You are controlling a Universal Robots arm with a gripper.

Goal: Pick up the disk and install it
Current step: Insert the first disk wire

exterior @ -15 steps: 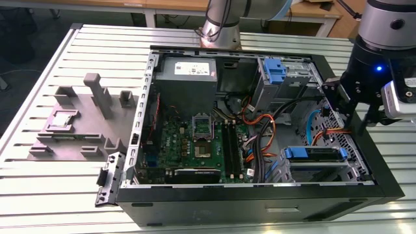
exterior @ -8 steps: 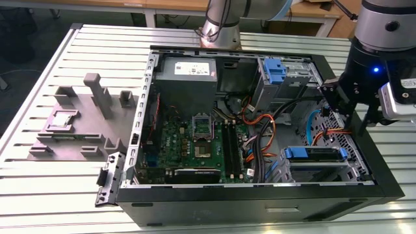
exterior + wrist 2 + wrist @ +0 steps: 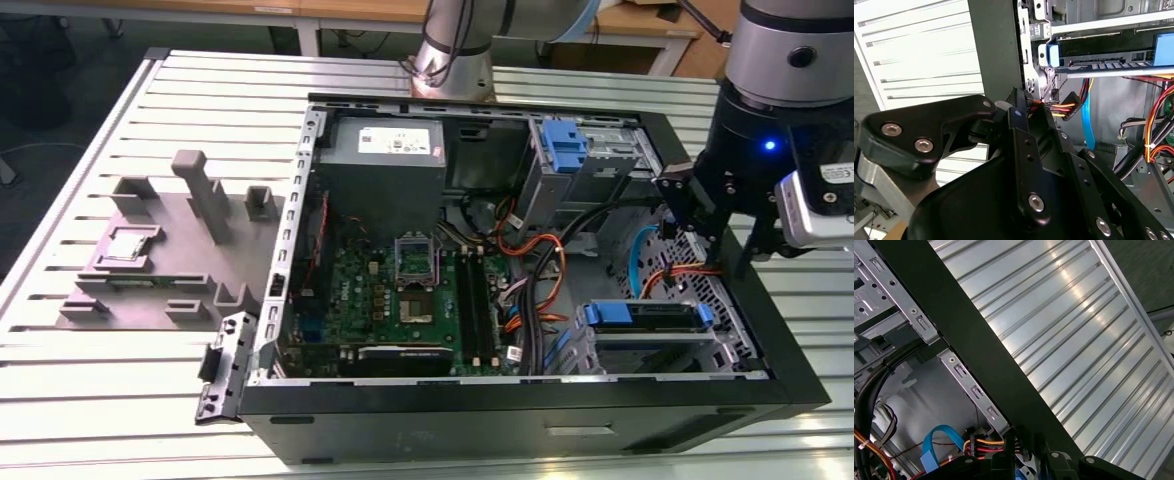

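Slatted metal bench (image 3: pixel 120 390) under bright light
Wooden desks (image 3: pixel 334 12) behind it; dark floor (image 3: pixel 54 90) at the exterior view's left.

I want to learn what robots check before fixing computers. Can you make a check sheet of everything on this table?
Surface: ribbed silver metal table, carrying an open black computer case.
Job's things: flat grey disk in a blue plastic bracket, sitting in the case's metal drive cage.
Clutter: grey plastic fixture tray on the exterior view's left of the case; bare blue plastic caddy inside the case.
Grippers: black gripper at the top edge of the case's end wall, holding no disk.
Cables: yellow-red-black wire bundle close to the gripper; orange and blue cables loose inside.
Surroundings: wooden desks behind the table.
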